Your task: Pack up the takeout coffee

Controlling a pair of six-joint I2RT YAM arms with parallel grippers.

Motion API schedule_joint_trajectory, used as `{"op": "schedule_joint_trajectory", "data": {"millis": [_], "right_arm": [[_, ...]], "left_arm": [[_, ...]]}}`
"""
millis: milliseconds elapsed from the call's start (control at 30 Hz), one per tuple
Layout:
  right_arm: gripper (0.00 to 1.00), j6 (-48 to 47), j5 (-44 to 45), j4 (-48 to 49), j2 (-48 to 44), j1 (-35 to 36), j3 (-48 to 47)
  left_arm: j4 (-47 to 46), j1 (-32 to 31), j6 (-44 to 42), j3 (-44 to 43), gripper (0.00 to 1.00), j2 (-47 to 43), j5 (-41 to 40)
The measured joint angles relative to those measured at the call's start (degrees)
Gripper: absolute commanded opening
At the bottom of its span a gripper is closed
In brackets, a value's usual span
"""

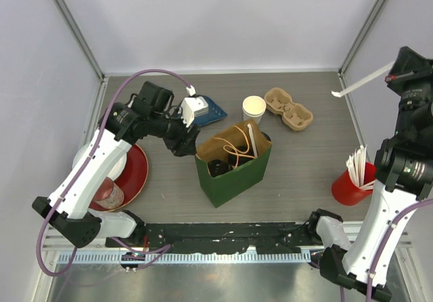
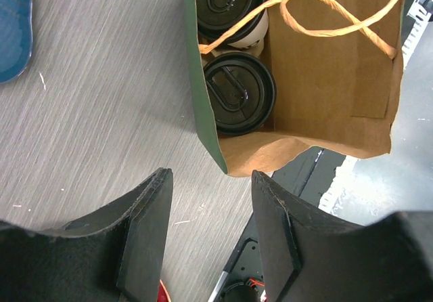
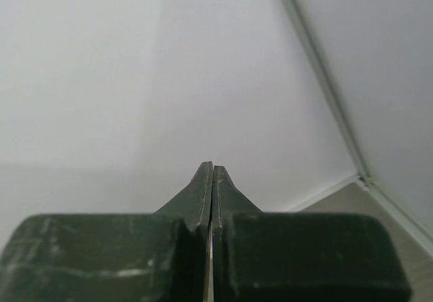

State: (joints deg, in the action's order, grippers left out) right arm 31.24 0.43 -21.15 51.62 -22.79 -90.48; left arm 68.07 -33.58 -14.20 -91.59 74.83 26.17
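Beside the bag's left wall, the left pincer (image 2: 211,179) hangs released and empty over the table (image 2: 88,112). Just past it, inside the bag (image 2: 203,105) at mid-table, two cups (image 2: 238,92) stand upright side by side, cream paper under round black sip lids. They are probably light, with thin walls that dent and lids that could pop off. The safest hold looks like a gentle squeeze around the upper body, under the lid rim. High above the right edge, the right pincer (image 1: 394,77) is clenched on a straw (image 1: 358,83).
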Motion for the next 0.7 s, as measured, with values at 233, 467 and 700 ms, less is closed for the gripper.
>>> {"op": "schedule_joint_trajectory", "data": {"millis": [233,467,700], "right_arm": [[0.01,1.79,-4.55,1.09,10.80,16.17,-7.21],[0.01,-1.99,-5.46,-1.11,20.87,29.83,-11.02],[0.01,-7.13,-10.34,-2.75,21.73,41.24,-11.58]], "left_arm": [[0.07,0.96,-0.07,0.13,0.54,0.02,-1.05],[0.09,2.32,-0.09,0.13,0.55,0.22,-1.77],[0.11,3.41,-0.09,0.13,0.55,0.94,-1.92]]}}
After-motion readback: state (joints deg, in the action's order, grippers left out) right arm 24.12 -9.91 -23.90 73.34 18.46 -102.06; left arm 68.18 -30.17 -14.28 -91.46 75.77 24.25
